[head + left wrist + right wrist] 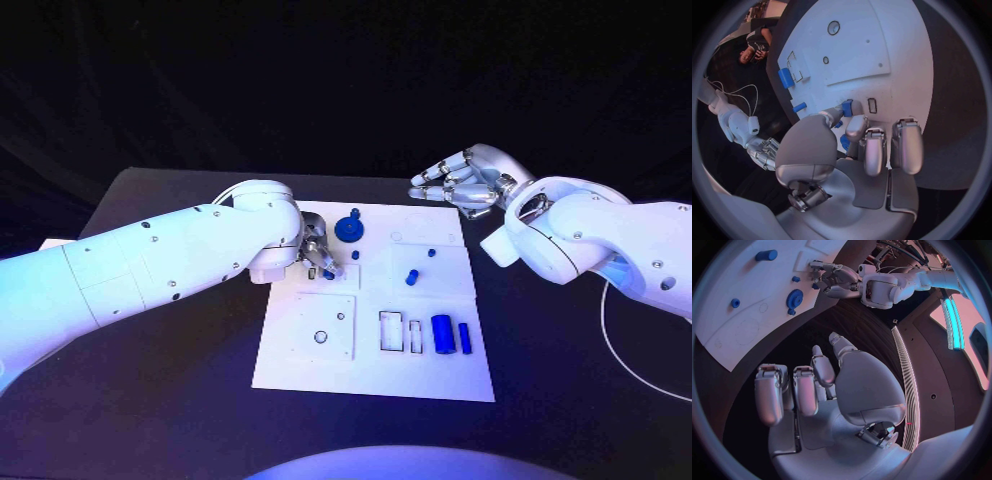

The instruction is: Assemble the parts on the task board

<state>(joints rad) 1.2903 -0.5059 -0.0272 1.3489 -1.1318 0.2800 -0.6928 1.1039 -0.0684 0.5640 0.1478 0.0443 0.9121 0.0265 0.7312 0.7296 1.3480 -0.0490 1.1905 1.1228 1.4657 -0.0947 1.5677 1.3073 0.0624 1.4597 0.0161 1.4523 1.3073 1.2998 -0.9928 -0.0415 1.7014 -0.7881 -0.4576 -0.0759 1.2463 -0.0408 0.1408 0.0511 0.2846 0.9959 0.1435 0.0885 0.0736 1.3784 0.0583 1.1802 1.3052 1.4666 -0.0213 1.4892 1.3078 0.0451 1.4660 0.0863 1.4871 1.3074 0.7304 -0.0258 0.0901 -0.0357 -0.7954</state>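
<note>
Your left hand [315, 256] sits at about ten o'clock on the task board [375, 385], pinching a small blue part [846, 107] between thumb and fingertip. Your right hand [464, 180] hovers off the board's far edge at one o'clock, fingers curled in, holding nothing. A blue gear [349, 228] stands at twelve o'clock.

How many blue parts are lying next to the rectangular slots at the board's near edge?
2: a thick cylinder just right of the slots, and a thinner one beside it, nearer the board's right edge. Nothing covers that spot.
</note>
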